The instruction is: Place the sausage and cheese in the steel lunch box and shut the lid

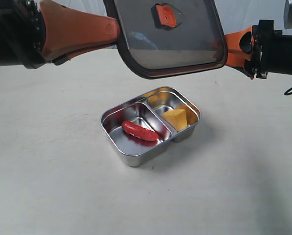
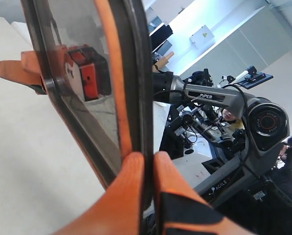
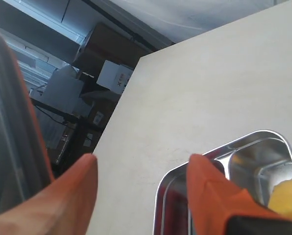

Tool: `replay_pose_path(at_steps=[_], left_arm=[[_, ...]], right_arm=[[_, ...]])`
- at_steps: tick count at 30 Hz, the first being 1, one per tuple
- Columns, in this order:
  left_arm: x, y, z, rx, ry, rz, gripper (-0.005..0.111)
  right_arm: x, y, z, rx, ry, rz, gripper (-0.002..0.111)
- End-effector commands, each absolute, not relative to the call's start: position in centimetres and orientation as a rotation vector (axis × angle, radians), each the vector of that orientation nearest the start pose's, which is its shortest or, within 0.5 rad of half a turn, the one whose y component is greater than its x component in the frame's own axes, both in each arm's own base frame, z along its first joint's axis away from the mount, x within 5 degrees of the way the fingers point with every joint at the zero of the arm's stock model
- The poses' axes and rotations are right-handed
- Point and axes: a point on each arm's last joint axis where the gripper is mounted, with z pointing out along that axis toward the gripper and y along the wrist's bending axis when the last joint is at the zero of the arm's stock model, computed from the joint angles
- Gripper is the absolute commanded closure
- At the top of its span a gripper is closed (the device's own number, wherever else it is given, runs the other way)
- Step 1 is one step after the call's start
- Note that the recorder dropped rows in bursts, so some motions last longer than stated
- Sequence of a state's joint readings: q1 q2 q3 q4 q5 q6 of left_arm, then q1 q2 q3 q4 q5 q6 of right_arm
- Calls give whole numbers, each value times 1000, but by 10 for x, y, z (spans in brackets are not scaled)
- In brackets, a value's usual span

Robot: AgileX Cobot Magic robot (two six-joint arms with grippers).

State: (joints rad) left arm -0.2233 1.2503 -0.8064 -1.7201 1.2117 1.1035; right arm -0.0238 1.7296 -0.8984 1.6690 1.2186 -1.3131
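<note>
The dark translucent lid [image 1: 170, 36] with its orange valve [image 1: 165, 14] hangs tilted in the air above the steel lunch box [image 1: 136, 159]. My left gripper [image 1: 114, 32] is shut on the lid's left edge; the left wrist view shows both fingertips [image 2: 148, 161] pinching the lid [image 2: 87, 73] rim. The sausage [image 1: 139, 130] lies in the box's near compartment and the cheese [image 1: 176, 119] in the far one. My right gripper [image 1: 232, 46] stands open by the lid's right edge, with nothing between its fingers [image 3: 143, 166]. There the lid [image 3: 4, 122] is outside the gap, above the box [image 3: 160, 191] and cheese [image 3: 285, 196].
The box sits mid-table on a plain pale tabletop [image 1: 48, 147]. The table's far edge [image 3: 131, 63] shows in the right wrist view, with shelves and boxes beyond. The right arm [image 2: 219, 98] appears behind the lid in the left wrist view.
</note>
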Motion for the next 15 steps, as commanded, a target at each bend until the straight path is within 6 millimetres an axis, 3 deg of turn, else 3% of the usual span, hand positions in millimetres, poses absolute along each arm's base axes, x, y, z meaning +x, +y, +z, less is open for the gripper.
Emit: replay_pose_path(at_steps=[1, 4, 11, 15], left_arm=[[198, -133, 340, 510, 1778, -1724, 107], [199, -133, 341, 505, 1770, -1727, 107], [199, -133, 341, 504, 1770, -1728, 107], [199, -133, 340, 504, 1775, -1728, 107]], right_arm=[[314, 58, 225, -200, 2051, 1497, 55], [312, 45, 224, -179, 2069, 1466, 55], [308, 50, 228, -225, 2080, 1462, 55], [303, 53, 240, -274, 2059, 1441, 55]])
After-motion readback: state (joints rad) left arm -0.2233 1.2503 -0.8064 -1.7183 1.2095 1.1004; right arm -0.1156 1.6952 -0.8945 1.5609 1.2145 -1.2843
